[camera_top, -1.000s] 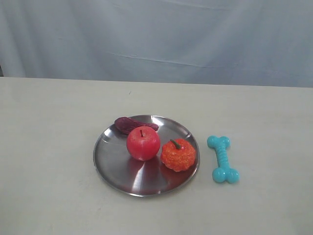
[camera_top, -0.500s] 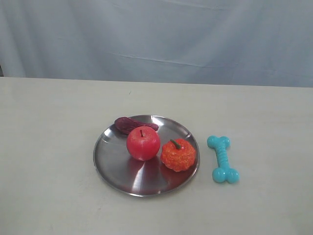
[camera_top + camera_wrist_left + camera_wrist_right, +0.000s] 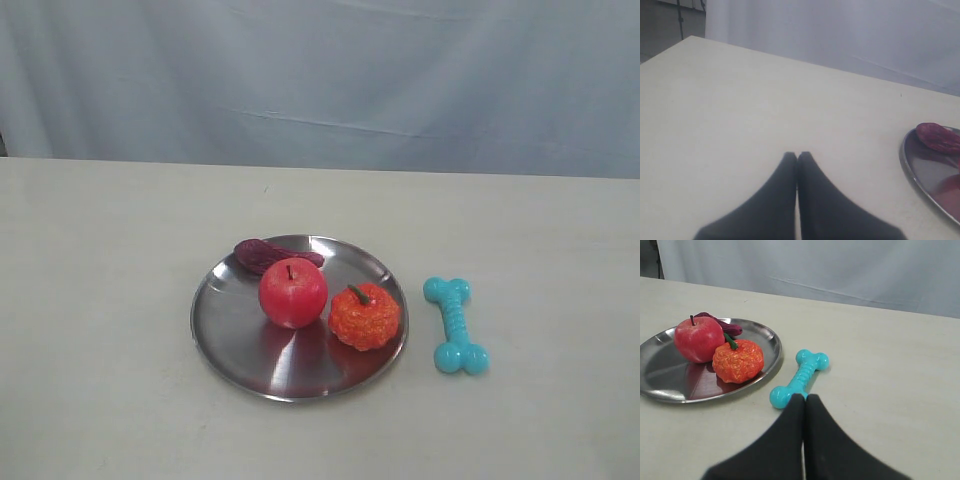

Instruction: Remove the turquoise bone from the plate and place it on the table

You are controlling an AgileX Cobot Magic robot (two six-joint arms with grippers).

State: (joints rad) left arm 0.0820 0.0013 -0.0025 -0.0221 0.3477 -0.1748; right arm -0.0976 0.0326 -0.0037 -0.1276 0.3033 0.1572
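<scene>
The turquoise bone (image 3: 456, 325) (image 3: 801, 375) lies flat on the cream table (image 3: 100, 300), just right of the silver plate (image 3: 235, 335) and clear of its rim. No gripper shows in the exterior view. In the right wrist view my right gripper (image 3: 805, 397) is shut and empty, its tips just short of the bone's near knob. My left gripper (image 3: 797, 155) is also shut with nothing in it, over bare table beside the plate's edge (image 3: 910, 170).
On the plate stand a red apple (image 3: 293, 292), an orange pumpkin toy (image 3: 364, 315) and a dark purple-maroon piece (image 3: 262, 254). A pale blue cloth backdrop (image 3: 320, 80) hangs behind the table.
</scene>
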